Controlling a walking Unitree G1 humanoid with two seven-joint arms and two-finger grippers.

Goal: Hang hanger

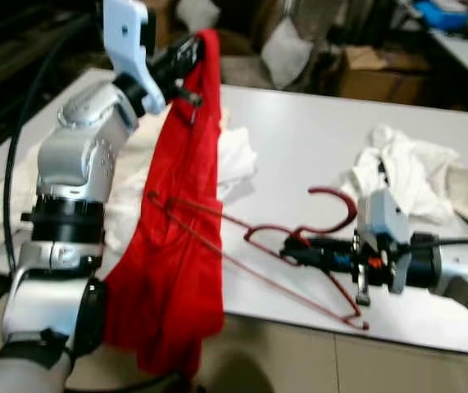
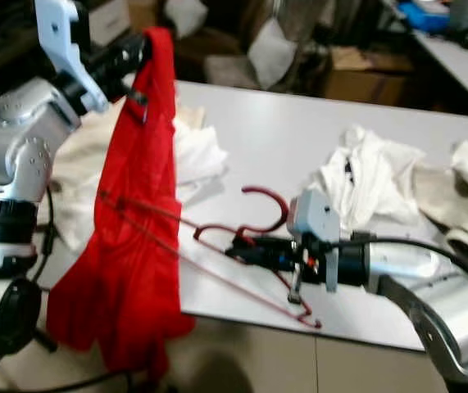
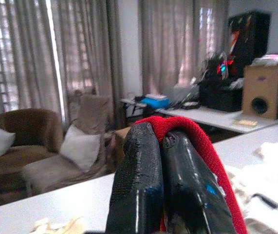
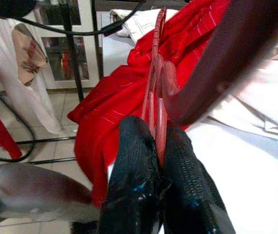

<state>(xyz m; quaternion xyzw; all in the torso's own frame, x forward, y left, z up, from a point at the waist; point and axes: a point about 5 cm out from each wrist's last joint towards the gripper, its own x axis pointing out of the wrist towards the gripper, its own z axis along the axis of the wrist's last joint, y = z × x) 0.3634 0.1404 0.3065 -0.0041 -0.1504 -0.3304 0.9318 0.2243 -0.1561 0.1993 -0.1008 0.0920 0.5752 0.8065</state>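
No readable text, label, brand, number or sign appears in any view — nothing can be made out on the red garment (image 1: 176, 246), the dark red hanger (image 1: 299, 237) or the white table (image 1: 315, 139). The cardboard boxes (image 1: 373, 74) at the back show no legible print, and the brown speaker box (image 3: 268, 90) carries no lettering clear enough to read — the small items near it are too blurred.

The dark-red wire hanger (image 1: 299, 246) is held on edge in the right gripper at centre frame — hook up and right, one arm reaching left into the hanging red garment (image 1: 176, 229).
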